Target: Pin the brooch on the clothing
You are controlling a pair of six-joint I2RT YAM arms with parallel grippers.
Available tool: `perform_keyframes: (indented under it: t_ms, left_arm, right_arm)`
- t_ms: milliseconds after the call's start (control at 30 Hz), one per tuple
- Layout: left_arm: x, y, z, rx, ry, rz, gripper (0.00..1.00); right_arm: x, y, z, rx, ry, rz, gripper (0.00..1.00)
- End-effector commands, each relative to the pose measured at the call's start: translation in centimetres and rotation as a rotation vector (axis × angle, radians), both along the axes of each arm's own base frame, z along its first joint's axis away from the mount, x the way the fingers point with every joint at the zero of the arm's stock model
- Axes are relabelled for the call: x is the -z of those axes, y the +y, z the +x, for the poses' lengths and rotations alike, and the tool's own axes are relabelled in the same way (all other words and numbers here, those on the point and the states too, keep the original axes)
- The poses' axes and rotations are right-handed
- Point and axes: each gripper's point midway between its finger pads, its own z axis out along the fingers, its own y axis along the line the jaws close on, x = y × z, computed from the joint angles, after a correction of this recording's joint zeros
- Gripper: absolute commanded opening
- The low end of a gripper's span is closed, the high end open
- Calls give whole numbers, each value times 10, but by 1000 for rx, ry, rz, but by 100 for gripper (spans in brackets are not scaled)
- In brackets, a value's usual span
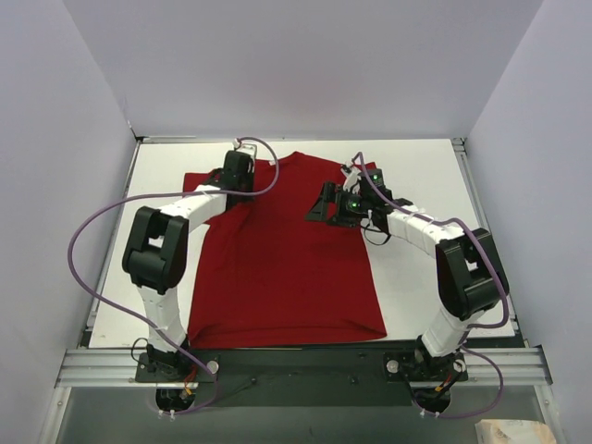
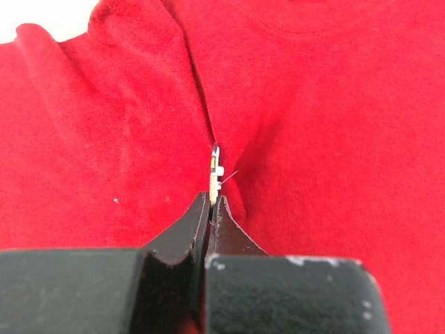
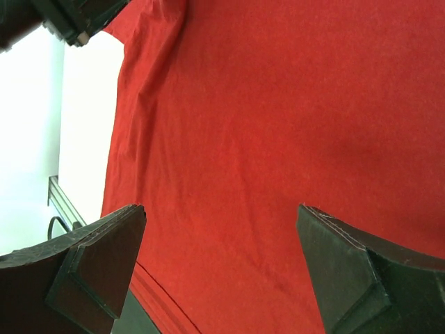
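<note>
The clothing is a red T-shirt (image 1: 282,254) spread flat on the white table, neck at the far side. My left gripper (image 2: 212,198) is shut on the brooch (image 2: 215,169), a tiny badge seen edge-on, with a thin pin sticking out to its right. It stands in a fold of the red cloth (image 2: 313,125) near the left shoulder. The left gripper (image 1: 238,169) covers the brooch in the top view. My right gripper (image 1: 322,205) hovers open over the shirt's upper right chest, its fingers (image 3: 104,257) wide apart with only red cloth (image 3: 264,125) between them.
White table (image 1: 421,185) shows round the shirt, wider on the right. Grey walls close in the left, right and far sides. The aluminium rail (image 1: 296,361) with both arm bases runs along the near edge. The left arm's tip (image 3: 69,17) shows in the right wrist view's upper left corner.
</note>
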Motion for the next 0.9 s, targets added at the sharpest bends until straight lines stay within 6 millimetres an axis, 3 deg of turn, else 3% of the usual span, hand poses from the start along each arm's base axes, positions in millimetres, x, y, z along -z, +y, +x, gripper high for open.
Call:
perform_keyframes:
  t_ms: [0, 67, 100, 167, 200, 233, 300, 533, 667, 867]
  left_arm:
    - [-48, -11, 8, 107, -145, -101, 0]
    - [-61, -18, 7, 158, -188, -153, 0]
    - [-54, -14, 3, 161, -178, -163, 0]
    - [-66, -17, 2, 198, -216, -215, 0]
    - [-67, -26, -4, 254, -207, -268, 0]
    - [-62, -21, -8, 260, -201, -293, 0]
    - [-74, -32, -15, 338, -222, -385, 0]
    - [-84, -52, -39, 560, -185, -648, 0]
    - [-78, -61, -50, 620, -146, -709, 0]
    - [-85, -66, -71, 697, -152, -748, 0]
  right_arm:
    - [-23, 14, 13, -30, -78, 55, 96]
    - [-26, 16, 13, -38, -88, 63, 96]
    - [-27, 16, 13, -45, -92, 66, 96]
    - [-30, 17, 12, -52, -102, 71, 96]
    - [-31, 17, 11, -60, -106, 75, 96]
    - [-32, 18, 11, -63, -109, 78, 96]
    - [-36, 18, 9, -73, -128, 86, 96]
    - [-60, 25, 4, -139, -218, 130, 96]
    - [-73, 32, 1, -186, -282, 150, 96]
    - [-95, 48, -1, -259, -391, 164, 96]
